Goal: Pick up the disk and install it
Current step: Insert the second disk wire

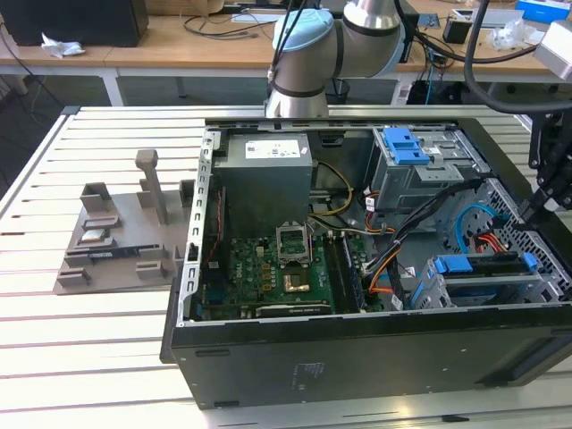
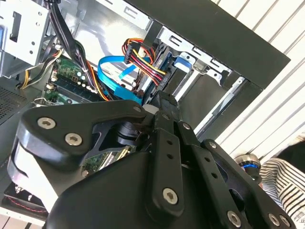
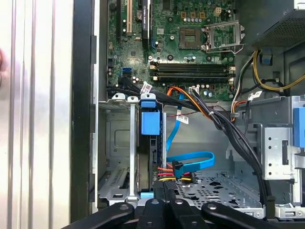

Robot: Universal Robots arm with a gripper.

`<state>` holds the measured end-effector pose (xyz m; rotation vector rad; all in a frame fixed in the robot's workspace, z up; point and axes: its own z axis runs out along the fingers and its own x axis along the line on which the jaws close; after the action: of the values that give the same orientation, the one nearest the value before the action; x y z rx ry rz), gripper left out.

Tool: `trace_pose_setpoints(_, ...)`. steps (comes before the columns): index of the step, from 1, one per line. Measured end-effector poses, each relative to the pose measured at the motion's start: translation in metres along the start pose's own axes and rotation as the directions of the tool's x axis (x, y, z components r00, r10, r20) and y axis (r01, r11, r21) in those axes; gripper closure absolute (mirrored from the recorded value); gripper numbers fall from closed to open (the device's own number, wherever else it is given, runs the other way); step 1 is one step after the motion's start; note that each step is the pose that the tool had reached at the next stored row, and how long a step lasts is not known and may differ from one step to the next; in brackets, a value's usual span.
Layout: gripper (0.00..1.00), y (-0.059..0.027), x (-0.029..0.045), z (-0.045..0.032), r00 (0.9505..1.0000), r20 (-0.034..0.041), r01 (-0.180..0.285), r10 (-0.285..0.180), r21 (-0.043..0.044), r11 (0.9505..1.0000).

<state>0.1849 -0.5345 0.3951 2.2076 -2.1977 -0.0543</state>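
1. The disk (image 3: 150, 143) stands on edge in the case's (image 1: 357, 357) drive cage (image 3: 119, 157), blue carrier rail and tab showing, cables loose beside it.
2. The pincer (image 3: 164, 210) hovers just beside it, closed.

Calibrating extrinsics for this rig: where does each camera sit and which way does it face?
Exterior view: off the arm, looking down on the open computer case; arm and pincer show.
First wrist view: on the arm, looking into the case at motherboard and caged disk; pincer links show.
Second wrist view: on the arm, looking along the pincer toward the cage.
Both wrist views share the blue cable.
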Motion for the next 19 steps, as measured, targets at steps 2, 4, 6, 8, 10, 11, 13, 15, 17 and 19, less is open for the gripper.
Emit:
trace_pose_setpoints(2, 0.89, 0.0000, 0.0000, -0.0001, 1.0000, 0.0000, 0.000, 0.000, 0.0001, 1.0000)
trace_pose_setpoints(4, 0.70, 0.0002, -0.0002, -0.0003, 1.0000, -0.0002, 0.000, 0.000, 0.0000, 1.0000)
trace_pose_setpoints(6, 0.70, 0.0032, -0.0026, 0.0001, 1.0000, -0.0002, 0.000, 0.000, 0.0000, 1.0000)
trace_pose_setpoints(8, 0.70, 0.0078, -0.0136, 0.0032, 1.0000, -0.0002, 0.000, 0.000, 0.0000, 1.0000)
trace_pose_setpoints(10, 0.70, 0.0104, -0.0195, 0.0149, 1.0000, -0.0017, 0.000, 0.000, 0.0000, 1.0000)
trace_pose_setpoints(11, 0.70, 0.0104, -0.0191, 0.0198, 1.0000, -0.0022, 0.000, 0.000, 0.0000, 1.0000)
trace_pose_setpoints(13, 0.70, 0.0103, -0.0189, 0.0215, 1.0000, -0.0024, 0.000, 0.000, 0.0000, 1.0000)
trace_pose_setpoints(15, 0.70, 0.0103, -0.0189, 0.0215, 1.0000, -0.0025, 0.000, 0.000, 0.0000, 1.0000)
trace_pose_setpoints(17, 0.70, 0.0103, -0.0189, 0.0217, 1.0000, -0.0023, 0.000, 0.000, 0.0000, 1.0000)
trace_pose_setpoints(19, 0.84, 0.0103, -0.0189, 0.0218, 1.0000, -0.0022, 0.000, 0.000, 0.0000, 1.0000)
